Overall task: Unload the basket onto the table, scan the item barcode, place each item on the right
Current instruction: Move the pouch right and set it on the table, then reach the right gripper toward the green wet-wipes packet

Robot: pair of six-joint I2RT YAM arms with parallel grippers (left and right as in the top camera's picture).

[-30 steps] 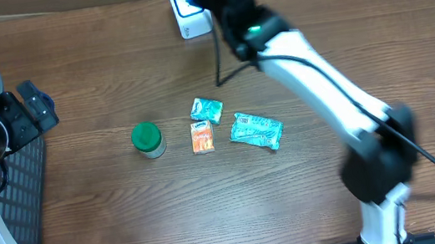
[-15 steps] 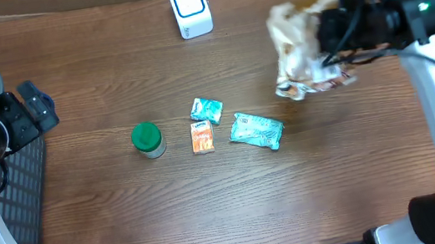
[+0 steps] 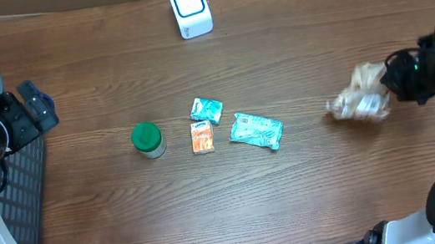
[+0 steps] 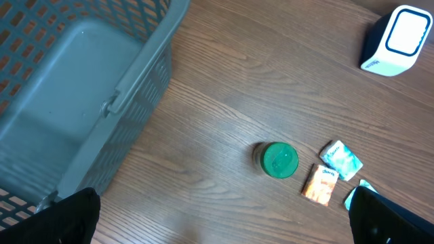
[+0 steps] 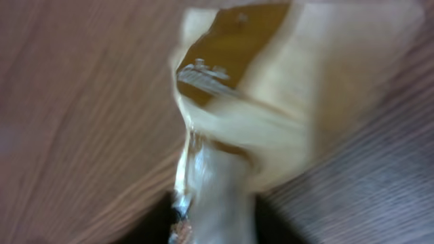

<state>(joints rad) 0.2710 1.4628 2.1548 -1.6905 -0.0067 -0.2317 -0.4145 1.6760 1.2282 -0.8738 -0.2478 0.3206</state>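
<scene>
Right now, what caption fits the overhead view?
Right gripper beside blurred tan bag; scanner, green-lidded jar, packets on table.

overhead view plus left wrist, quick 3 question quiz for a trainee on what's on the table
1. True or false: the barcode scanner stands between the jar and the orange packet.
2. Pick one: the jar's lid is A red, B green, C yellow.
3. Short answer: in the left wrist view, what stands left of the jar?

Key: 1 false, the scanner stands apart at the table's far edge. 2 B. 3 the grey basket.
</scene>
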